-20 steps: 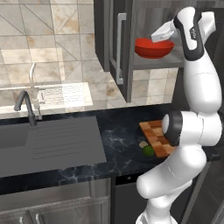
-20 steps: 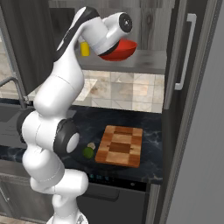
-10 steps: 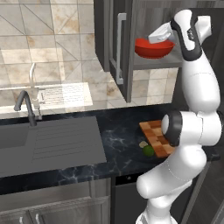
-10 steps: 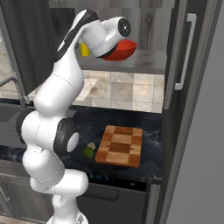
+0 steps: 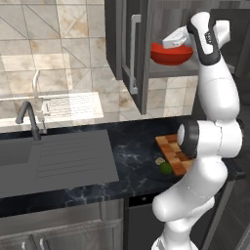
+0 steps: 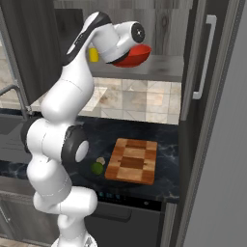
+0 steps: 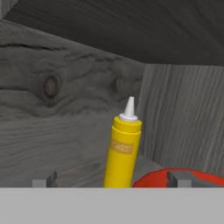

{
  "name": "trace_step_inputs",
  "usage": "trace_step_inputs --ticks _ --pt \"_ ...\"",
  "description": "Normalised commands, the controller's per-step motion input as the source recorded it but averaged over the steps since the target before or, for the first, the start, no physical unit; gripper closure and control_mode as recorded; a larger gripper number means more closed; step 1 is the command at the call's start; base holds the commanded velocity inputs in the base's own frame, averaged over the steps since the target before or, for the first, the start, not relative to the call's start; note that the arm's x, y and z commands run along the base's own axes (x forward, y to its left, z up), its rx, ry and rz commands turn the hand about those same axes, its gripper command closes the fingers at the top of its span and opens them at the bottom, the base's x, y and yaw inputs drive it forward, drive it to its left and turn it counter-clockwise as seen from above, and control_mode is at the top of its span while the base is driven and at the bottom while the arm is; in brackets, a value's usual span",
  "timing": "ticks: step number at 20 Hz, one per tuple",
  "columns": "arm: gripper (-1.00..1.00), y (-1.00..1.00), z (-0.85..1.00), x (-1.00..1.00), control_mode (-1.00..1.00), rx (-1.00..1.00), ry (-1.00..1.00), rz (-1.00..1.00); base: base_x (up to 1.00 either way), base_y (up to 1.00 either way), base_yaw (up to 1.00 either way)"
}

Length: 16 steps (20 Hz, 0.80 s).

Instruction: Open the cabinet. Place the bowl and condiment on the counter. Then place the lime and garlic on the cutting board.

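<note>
Hand (image 7: 113, 180) nearer slim yellow condiment (image 7: 122, 148)

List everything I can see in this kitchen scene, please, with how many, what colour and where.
wall cabinet: one, dark grey wood grain, door open, above the counter
bowl: one, red, on the cabinet shelf
condiment bottle: one, yellow with white nozzle, upright on the shelf beside the bowl
counter: one, black with white veins
cutting board: one, brown checker, on the counter
lime: one, green, on the counter just left of the board
garlic: one, pale, on the counter next to the lime
sink and drainboard: one, grey, left part of the counter
faucet: one, dark, behind the sink
gripper: one, dark tips, open, at the shelf facing the bottle
</note>
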Motion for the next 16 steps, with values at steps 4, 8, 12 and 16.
trace_step_inputs --ticks 4,8,12,16 --pt "-1.0 0.02 -0.06 0.16 -1.0 0.01 0.0 0.03 0.0 0.0 0.0" --pt "-1.0 0.07 -0.06 0.13 -1.0 0.0 0.0 0.02 0.0 0.0 0.0" --pt "-1.0 0.1 -0.05 0.16 -1.0 0.0 0.0 0.01 0.0 0.0 0.0" --pt "-1.0 0.1 -0.03 0.18 -1.0 0.01 0.0 0.01 0.0 0.0 0.0"
